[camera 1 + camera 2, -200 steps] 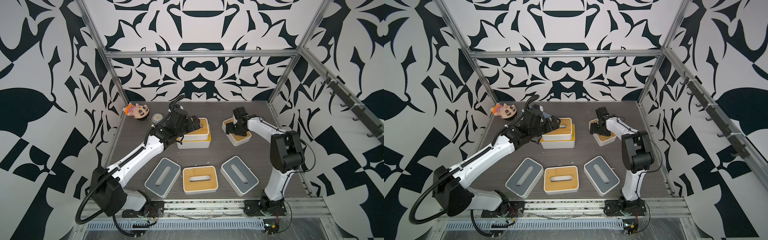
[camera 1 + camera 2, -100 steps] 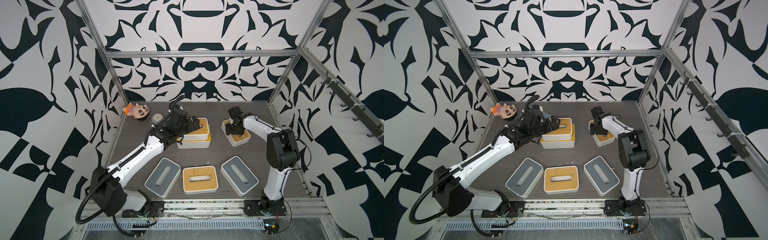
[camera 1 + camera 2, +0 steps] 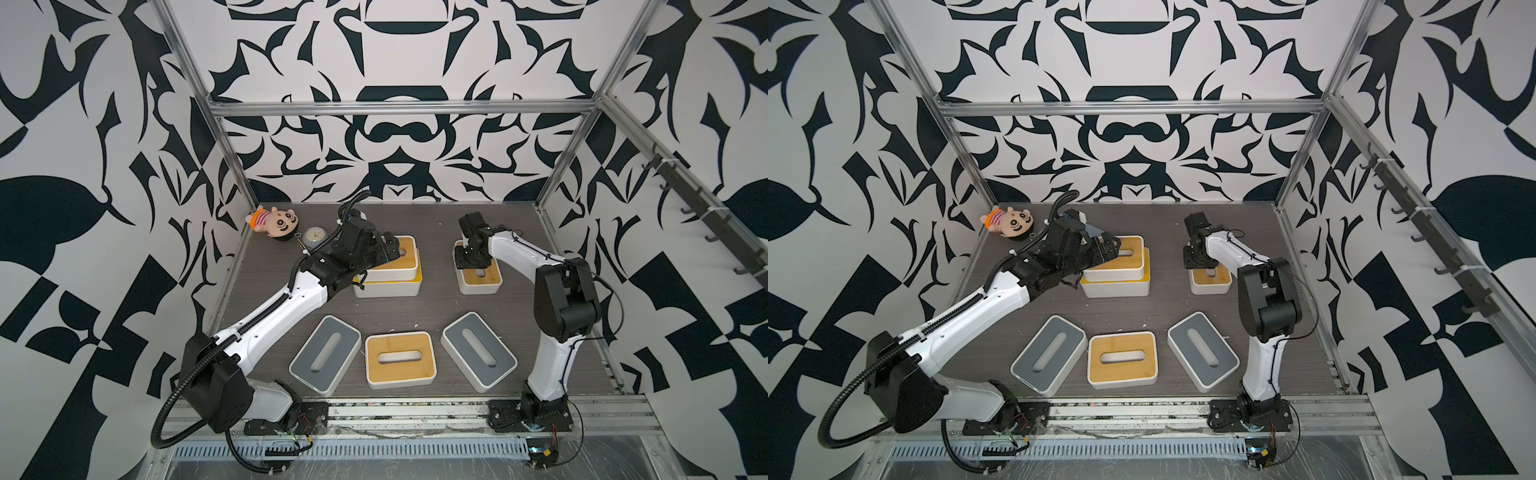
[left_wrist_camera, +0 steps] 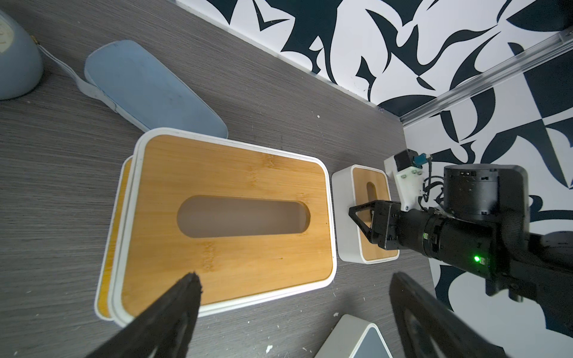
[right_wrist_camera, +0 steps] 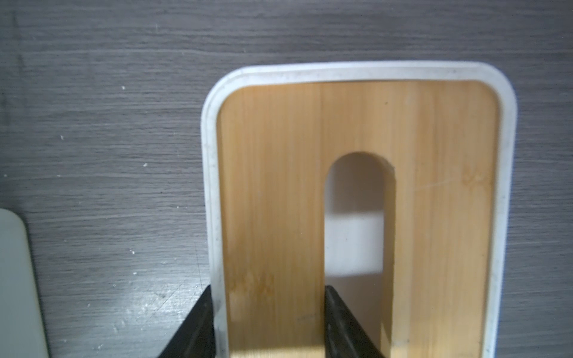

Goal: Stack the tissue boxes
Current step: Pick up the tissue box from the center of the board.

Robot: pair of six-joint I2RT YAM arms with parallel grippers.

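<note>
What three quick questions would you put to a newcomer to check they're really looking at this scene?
1. True or false: the left gripper is clamped on the stacked bamboo box.
2. How many grey-lidded boxes do the top views show? A one, B two, C three.
3. Fill in: the right gripper pinches the lone bamboo box with one finger outside its wall and one in its ____.
Key: 1 false, the jaws stand open; 2 B; 3 slot.
</note>
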